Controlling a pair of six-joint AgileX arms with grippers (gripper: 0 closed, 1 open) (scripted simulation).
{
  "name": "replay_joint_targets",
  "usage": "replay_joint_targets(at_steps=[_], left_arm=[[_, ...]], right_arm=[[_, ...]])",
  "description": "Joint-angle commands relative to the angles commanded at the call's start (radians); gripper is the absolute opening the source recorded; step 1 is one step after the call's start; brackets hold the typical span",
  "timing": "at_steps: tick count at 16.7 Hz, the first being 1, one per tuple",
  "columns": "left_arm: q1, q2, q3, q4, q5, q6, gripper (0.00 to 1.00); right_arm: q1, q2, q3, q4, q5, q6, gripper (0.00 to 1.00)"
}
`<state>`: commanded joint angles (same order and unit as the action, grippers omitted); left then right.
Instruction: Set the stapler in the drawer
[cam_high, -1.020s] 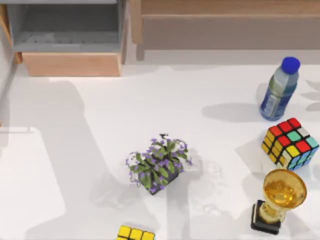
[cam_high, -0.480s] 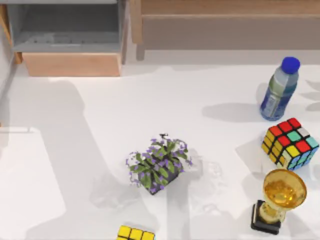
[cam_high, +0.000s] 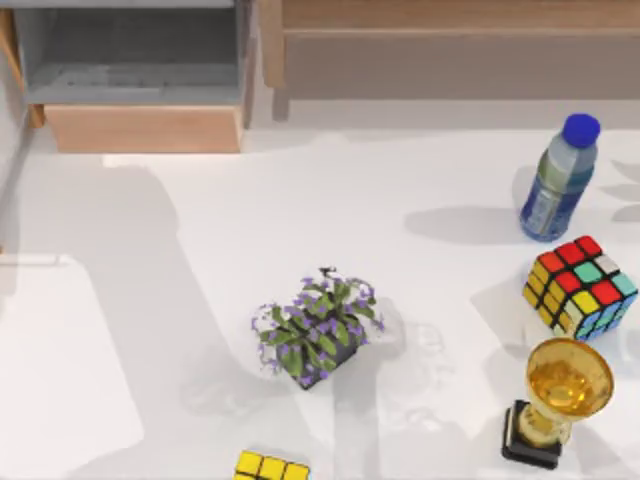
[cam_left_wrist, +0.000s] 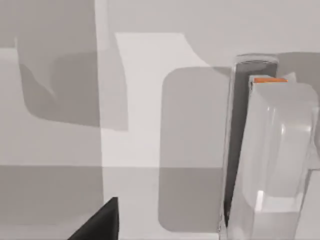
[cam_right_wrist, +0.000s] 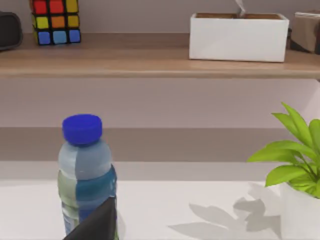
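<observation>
The drawer (cam_high: 145, 128) stands open at the table's far left, with grey inner walls and a light tan front panel. A faint pale streak lies on its floor close behind the front panel; I cannot tell what it is. In the left wrist view the stapler (cam_left_wrist: 276, 150), white and elongated with a dark slit along its side and an orange mark at one end, lies flat on a grey surface. A dark part of my left gripper (cam_left_wrist: 100, 222) shows at that view's edge, well apart from the stapler. My right gripper (cam_right_wrist: 96, 222) hangs in front of the bottle.
A blue-capped bottle (cam_high: 558, 180), a colour cube (cam_high: 580, 286) and a gold trophy (cam_high: 558, 400) stand at the right. A purple-flowered plant (cam_high: 318, 330) sits mid-table and a yellow cube (cam_high: 270, 467) at the near edge. The long brown wooden unit (cam_high: 450, 50) runs along the back.
The large shadow over the table's left side has shifted and the bright patch at the near left has grown. Nothing on the table has moved.
</observation>
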<state>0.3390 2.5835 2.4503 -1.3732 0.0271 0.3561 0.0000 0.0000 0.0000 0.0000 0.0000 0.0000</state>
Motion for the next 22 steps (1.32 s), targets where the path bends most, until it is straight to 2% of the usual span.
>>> replay_joint_targets(at_steps=[4,8,13,16,19,22], left_arm=[[0.048,-0.190,-0.135,0.207,0.101,0.026,1.00],[0.203,-0.338,-0.335,0.578,0.209,0.112,1.00],[0.460,-0.401,-0.680,1.249,0.338,0.294,1.00],[0.571,-0.415,-0.920,1.687,0.417,0.425,1.00],[0.624,-0.434,-1.159,2.085,0.496,0.562,1.00],[0.625,-0.475,-1.386,2.404,0.568,0.704,1.00]], right_arm=[[0.000,0.000,0.000,0.000,0.000,0.000,1.00],[0.000,0.000,0.000,0.000,0.000,0.000,1.00],[0.000,0.000,0.000,0.000,0.000,0.000,1.00],[0.000,0.000,0.000,0.000,0.000,0.000,1.00],[0.000,0.000,0.000,0.000,0.000,0.000,1.00],[0.000,0.000,0.000,0.000,0.000,0.000,1.00]])
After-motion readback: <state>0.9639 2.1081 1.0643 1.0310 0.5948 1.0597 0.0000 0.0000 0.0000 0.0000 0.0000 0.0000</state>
